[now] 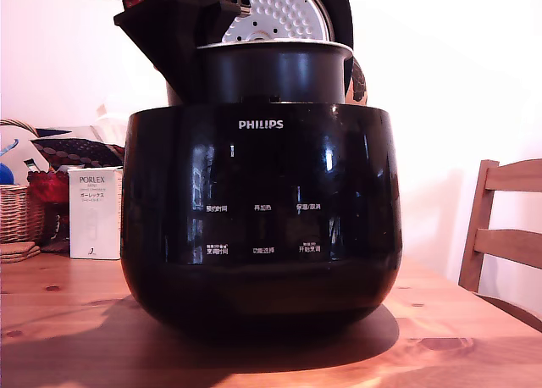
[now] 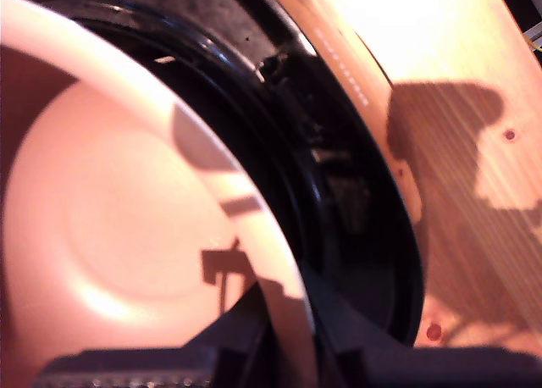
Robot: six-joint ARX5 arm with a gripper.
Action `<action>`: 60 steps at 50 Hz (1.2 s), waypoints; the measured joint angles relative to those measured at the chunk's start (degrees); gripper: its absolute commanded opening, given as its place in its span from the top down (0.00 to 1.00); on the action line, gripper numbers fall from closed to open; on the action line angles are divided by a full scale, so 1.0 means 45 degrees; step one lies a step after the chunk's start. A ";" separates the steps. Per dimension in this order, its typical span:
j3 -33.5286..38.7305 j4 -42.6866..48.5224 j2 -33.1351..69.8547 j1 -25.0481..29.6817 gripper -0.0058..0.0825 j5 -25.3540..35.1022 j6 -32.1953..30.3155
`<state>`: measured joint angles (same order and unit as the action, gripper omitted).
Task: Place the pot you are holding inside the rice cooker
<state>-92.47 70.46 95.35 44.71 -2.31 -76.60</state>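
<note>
Glossy black round inner pot [image 1: 275,70] partly sunk in big glossy black PHILIPS rice cooker [image 1: 261,218] on wooden bench [image 1: 68,320], lid up. Gripper [image 2: 284,337] clamped on pot rim. Mid-insertion; next: lower straight, then let go

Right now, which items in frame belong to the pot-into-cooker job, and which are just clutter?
Job:
- pot, partly down in the cooker opening
- rice cooker, lid up
- gripper, on the pot's rim

Clutter:
- PORLEX box
- wicker basket
- wooden chair
</note>
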 measured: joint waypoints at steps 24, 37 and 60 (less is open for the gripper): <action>0.0000 -0.0160 0.0005 -0.0121 0.90 0.0865 0.0894; 0.0000 -0.0155 0.0000 -0.0126 0.88 0.0889 0.0899; 0.0000 -0.0199 0.0000 -0.0151 0.84 0.0933 0.0937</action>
<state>-92.47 69.56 95.35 44.03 1.89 -72.38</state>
